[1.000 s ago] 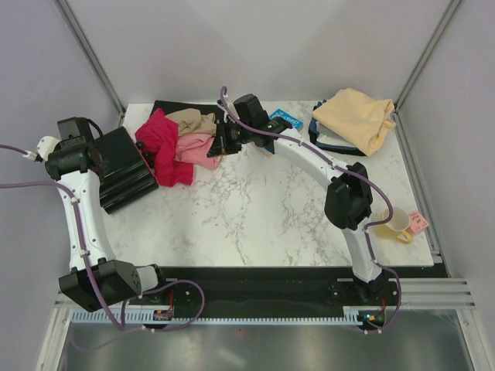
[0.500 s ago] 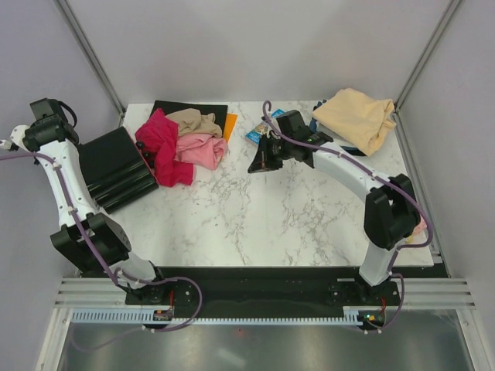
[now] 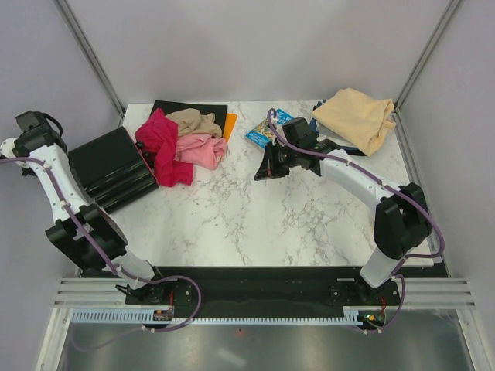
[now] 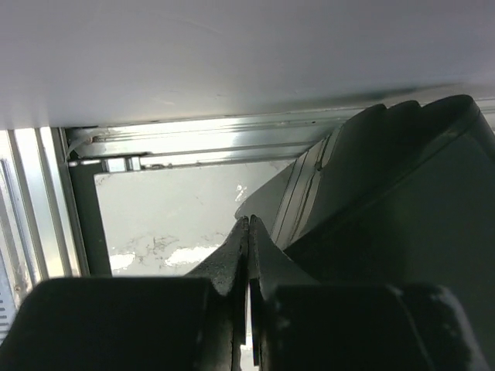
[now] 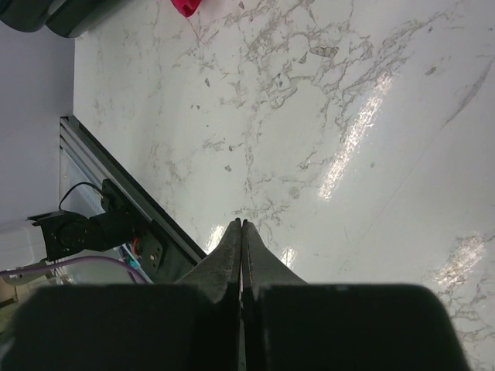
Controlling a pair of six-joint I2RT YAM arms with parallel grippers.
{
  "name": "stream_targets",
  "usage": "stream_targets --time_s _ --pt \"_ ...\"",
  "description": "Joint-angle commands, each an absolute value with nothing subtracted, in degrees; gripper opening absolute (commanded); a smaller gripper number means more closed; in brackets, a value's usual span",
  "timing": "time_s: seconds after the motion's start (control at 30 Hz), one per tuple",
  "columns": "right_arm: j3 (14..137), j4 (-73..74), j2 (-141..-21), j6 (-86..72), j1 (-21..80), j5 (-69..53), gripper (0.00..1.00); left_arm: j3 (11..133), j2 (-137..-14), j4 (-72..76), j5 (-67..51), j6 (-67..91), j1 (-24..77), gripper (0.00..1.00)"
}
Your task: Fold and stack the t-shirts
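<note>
Three t-shirts lie crumpled in a pile at the back left of the table: crimson red [image 3: 162,147], pink [image 3: 199,149] and tan-brown [image 3: 193,120]. A peach-cream t-shirt [image 3: 356,117] lies loosely folded at the back right. My right gripper [image 3: 261,174] hangs shut and empty over bare marble, to the right of the pile. In the right wrist view its tips [image 5: 242,223] meet above the table, with a corner of the red shirt [image 5: 186,6] at the top edge. My left gripper [image 4: 249,221] is shut and empty, out past the table's left edge.
A ribbed black case [image 3: 112,166] sits left of the pile and fills the right of the left wrist view [image 4: 402,201]. A flat black mat [image 3: 189,107] and an orange sheet [image 3: 230,124] lie behind the pile. A blue book [image 3: 261,134] lies at the back centre.
The right arm has pulled back from the pile to the table's middle, uncovering the blue book. The left arm has swung out left, off the black case. The shirts have not moved.
</note>
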State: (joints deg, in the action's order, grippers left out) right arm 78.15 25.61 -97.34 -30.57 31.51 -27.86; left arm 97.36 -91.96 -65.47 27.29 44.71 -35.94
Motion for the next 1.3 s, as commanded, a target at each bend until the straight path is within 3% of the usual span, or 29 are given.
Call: stream_targets --time_s 0.0,0.4,0.97,1.27 --pt "77.8 26.5 -93.5 -28.7 31.6 -26.1 0.0 96.0 -93.6 -58.4 26.2 40.0 -38.8 0.02" --pt "78.0 27.0 -94.5 -29.4 31.6 -26.2 0.0 88.0 -94.8 -47.4 19.0 35.8 -39.0 0.02" --pt "77.0 29.7 -93.8 -28.0 31.6 -24.8 0.0 90.7 -102.6 -40.7 14.6 33.1 -36.2 0.02" --pt "78.7 29.6 -95.4 -28.7 31.6 -24.0 0.0 81.6 -101.0 -40.2 20.1 32.4 -25.0 0.02"
